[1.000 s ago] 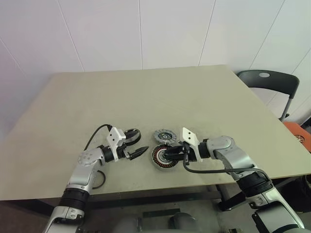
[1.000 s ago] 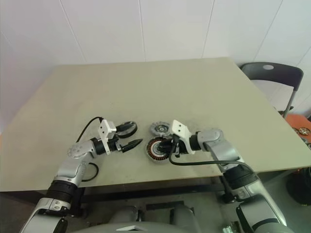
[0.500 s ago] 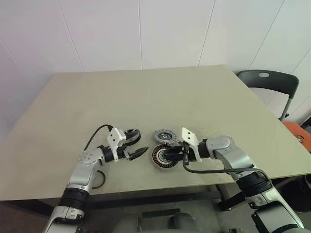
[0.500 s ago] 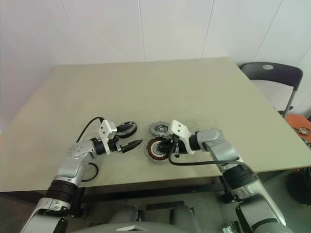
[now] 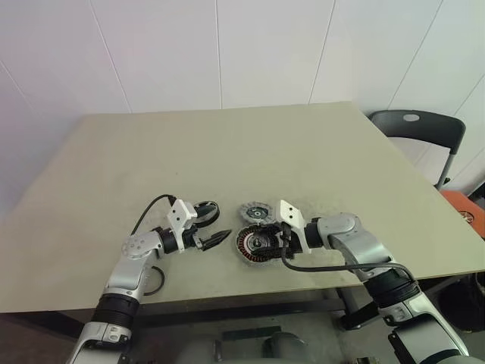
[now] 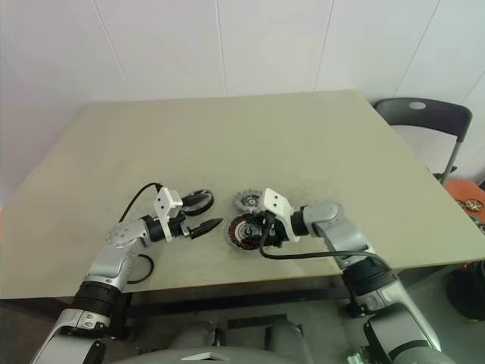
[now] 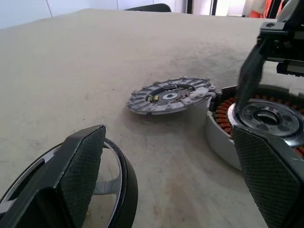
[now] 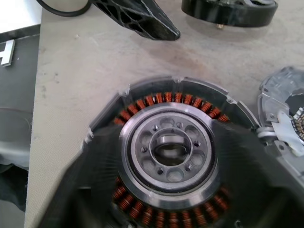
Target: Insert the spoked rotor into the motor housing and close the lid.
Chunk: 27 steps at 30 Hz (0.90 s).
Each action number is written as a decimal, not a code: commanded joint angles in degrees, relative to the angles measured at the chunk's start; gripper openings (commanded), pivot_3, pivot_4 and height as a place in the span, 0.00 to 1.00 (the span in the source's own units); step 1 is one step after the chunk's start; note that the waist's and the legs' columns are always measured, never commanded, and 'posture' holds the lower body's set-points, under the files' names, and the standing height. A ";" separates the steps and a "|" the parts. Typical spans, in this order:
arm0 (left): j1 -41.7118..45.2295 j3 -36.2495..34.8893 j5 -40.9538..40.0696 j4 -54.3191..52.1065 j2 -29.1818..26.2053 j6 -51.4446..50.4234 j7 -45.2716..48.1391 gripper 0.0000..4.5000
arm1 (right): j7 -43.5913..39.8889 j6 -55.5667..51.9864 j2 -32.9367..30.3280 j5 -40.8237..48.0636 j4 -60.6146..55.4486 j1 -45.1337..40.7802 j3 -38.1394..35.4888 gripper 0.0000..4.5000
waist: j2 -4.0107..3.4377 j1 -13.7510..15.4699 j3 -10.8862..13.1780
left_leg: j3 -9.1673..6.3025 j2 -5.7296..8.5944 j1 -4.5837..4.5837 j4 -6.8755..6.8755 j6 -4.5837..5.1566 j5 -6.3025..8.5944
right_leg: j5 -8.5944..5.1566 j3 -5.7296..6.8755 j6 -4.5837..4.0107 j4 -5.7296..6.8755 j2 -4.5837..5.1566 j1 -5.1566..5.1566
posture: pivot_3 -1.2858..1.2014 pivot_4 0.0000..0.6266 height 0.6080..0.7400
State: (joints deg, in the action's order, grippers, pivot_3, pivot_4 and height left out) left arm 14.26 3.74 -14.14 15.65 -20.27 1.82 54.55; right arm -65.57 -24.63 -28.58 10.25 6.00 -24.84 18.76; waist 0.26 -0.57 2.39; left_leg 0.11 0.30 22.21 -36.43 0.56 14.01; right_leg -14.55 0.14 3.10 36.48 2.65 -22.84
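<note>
The motor housing is straddled by the spread jaws of the right gripper, while the left gripper is held with jaws apart above the surface.

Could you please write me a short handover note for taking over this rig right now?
Left pincer: open, empty, low over the table, between the spoked rotor and the motor housing.
Right pincer: open over the housing, fingers either side of its centre hub, holding nothing.
Things: the housing lies flat near the table's front edge with its windings exposed. The lid lies just behind it, and the rotor lies beside the left pincer.
Done: nothing is assembled yet.
Left: put the rotor into the housing, then close the lid.
</note>
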 commanded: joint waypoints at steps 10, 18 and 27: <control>1.00 0.11 0.28 -0.31 0.14 1.12 -0.09 1.00 | 2.50 0.88 1.89 0.54 1.50 -2.15 -2.48 0.61 | 0.00 -0.01 0.00 | 0.00 0.00 0.00 -0.10 0.00 0.00 | -0.01 0.00 -0.02 0.09 0.01 0.02 | 0.52 0.00 1.00; 1.15 0.13 0.31 -0.26 0.36 1.19 -0.18 1.00 | 0.22 1.79 -0.70 -1.09 0.86 -1.06 -0.21 0.01 | 0.00 -0.02 0.00 | -0.02 0.00 -0.01 -0.29 0.00 0.00 | -0.05 0.00 -0.09 0.23 0.01 0.04 | 0.52 0.00 1.00; 1.81 0.10 0.55 0.68 0.51 1.59 -0.12 1.00 | -1.75 3.55 -3.64 -3.46 1.57 -0.25 2.01 0.00 | 0.02 -0.05 -0.01 | -0.05 0.00 -0.10 -0.68 -0.03 0.02 | -0.10 0.02 -0.10 0.46 0.08 0.18 | 0.52 0.00 1.00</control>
State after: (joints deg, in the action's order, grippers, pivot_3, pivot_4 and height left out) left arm 14.53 3.79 -13.65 16.84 -19.83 2.07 54.56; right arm -66.74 -20.71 -31.20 7.99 7.13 -25.57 19.83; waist 0.27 -0.62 2.38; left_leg 0.06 0.30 22.11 -37.09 0.52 14.04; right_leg -14.65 0.15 3.00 36.93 2.73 -22.67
